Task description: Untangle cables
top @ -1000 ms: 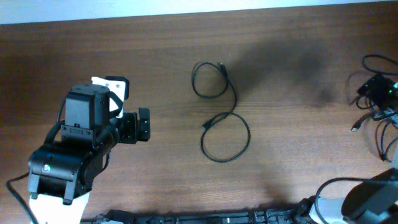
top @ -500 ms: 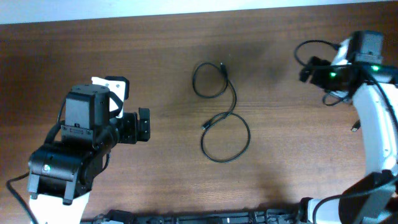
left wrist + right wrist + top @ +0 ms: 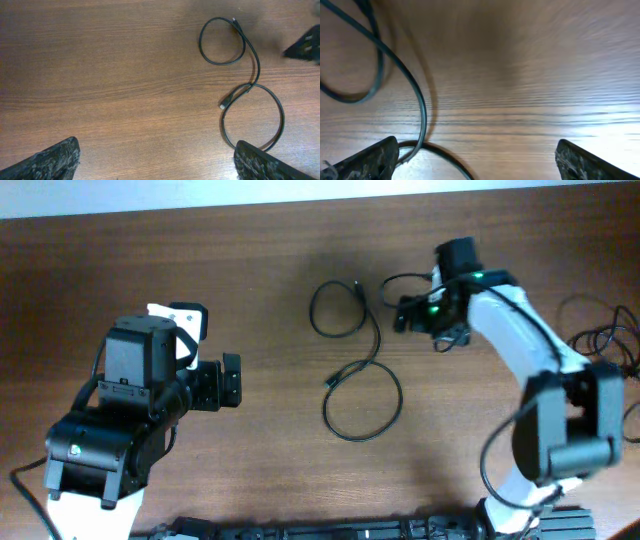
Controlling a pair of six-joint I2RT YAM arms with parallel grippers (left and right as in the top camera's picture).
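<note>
My left gripper (image 3: 156,150) and right gripper (image 3: 476,152) are both spread wide, holding nothing.
The cable (image 3: 251,85) lies flat on the bench (image 3: 250,270) in two joined loops. It is about level with my left gripper and off to its right. It sits just left of my right gripper, with one blurred strand running close by a finger (image 3: 370,160).

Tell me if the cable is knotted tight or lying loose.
Loose: the cable lies flat in two open loops, with both ends free and no tight knot.
</note>
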